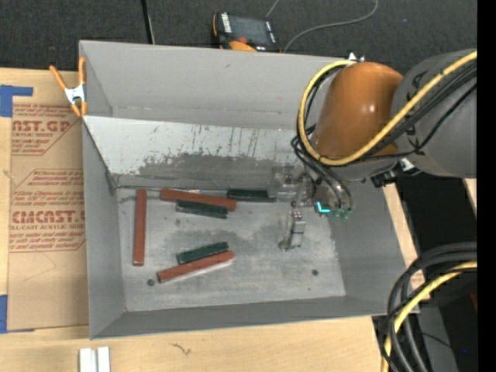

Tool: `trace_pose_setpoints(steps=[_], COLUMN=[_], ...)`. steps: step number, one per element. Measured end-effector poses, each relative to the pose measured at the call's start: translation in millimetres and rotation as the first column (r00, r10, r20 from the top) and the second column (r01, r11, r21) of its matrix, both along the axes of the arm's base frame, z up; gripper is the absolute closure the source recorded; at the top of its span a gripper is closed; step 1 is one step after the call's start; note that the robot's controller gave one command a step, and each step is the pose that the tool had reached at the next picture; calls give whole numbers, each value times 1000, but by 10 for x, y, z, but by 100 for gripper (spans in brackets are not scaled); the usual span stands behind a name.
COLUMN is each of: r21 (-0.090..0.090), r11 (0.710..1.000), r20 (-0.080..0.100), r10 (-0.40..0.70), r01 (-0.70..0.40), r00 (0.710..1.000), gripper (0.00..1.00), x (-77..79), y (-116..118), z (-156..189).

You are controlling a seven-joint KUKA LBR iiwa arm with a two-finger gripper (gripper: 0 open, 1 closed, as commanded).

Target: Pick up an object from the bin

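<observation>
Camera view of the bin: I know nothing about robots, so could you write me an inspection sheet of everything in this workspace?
Surface: grey metal bin, floor scratched and scuffed.
Job's things: long red-brown stick lying at the left; red-brown back stick with two dark green back sticks near the back wall; green front stick beside a red front stick nearer the front.
Clutter: nothing seen.
Grippers: gripper hangs over the floor right of the sticks, apart from all of them.
Cables: yellow and black cables loop round the arm's orange cover.
Surroundings: black-and-orange device behind the bin.
</observation>
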State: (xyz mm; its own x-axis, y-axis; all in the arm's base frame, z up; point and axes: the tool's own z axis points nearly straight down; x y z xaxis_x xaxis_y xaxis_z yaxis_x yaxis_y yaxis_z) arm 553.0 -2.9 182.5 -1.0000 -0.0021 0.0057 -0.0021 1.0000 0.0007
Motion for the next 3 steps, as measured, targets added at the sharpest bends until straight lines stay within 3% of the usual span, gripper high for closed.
trace_pose_setpoints(steps=[1,2,3], r21=[3,0,1], r11=[992,993,993], r20=[-2,6,6], r10=[122,116,116], r01=[-122,-116,-116], r00=[992,993,993], gripper=[0,100,0], x=[-385,-351,-352], y=[1043,1007,1007], z=[-1172,-1130,-1131])
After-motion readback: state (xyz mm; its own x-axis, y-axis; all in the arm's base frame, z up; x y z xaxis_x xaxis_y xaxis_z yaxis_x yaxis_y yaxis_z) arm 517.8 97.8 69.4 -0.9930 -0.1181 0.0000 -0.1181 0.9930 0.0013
